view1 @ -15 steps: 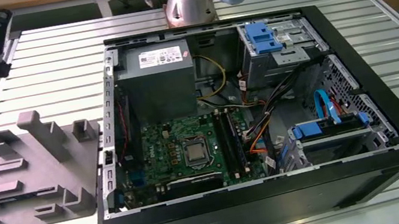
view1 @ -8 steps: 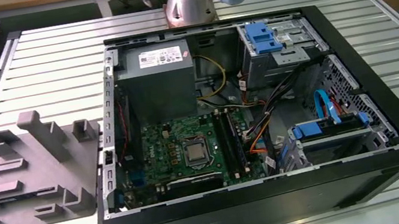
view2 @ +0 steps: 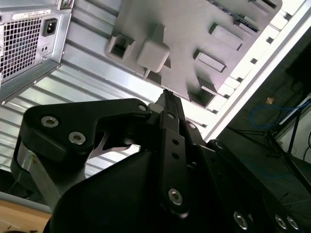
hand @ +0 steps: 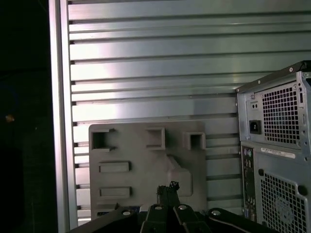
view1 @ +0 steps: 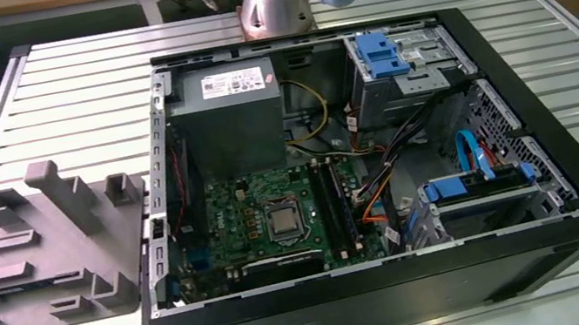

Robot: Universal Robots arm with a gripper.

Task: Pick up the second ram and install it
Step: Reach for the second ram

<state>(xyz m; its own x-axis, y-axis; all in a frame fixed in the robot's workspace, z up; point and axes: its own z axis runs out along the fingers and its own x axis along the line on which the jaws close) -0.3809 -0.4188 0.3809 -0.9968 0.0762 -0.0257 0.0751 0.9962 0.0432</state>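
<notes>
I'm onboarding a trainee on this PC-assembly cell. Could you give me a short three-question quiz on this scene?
1. True or false: the grey moulded plastic fixture plate lies inside the open black computer case.
2. In both wrist views, the shut end effector points at: A) the fixture plate; B) the case; C) the bare slatted metal table.
3. In the exterior view, on which side of the case is the plate?
Key: 1 false; 2 A; 3 the exterior view's left.
</notes>
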